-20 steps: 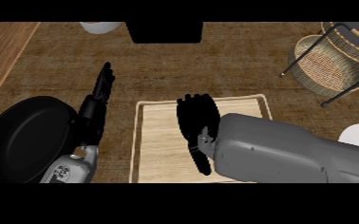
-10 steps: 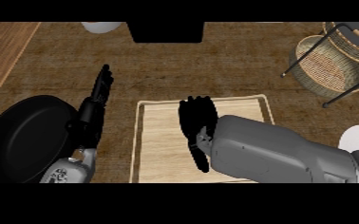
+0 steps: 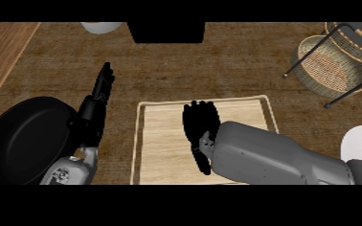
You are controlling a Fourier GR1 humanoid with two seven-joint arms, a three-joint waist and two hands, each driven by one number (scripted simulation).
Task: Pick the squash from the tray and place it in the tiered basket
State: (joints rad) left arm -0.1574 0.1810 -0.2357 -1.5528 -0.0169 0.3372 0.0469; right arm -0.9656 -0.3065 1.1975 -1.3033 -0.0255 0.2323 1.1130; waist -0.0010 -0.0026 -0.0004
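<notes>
Right hand barely shifted, over tray, finger state unclear, squash hidden

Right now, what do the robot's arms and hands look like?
Both hands are black with slim fingers. The right hand sits on a thick, smooth, rounded grey forearm, over the pale wooden tray. The left hand looks long and thin, joined to a grey forearm with small dark markings near the wrist. No cables show.
</notes>
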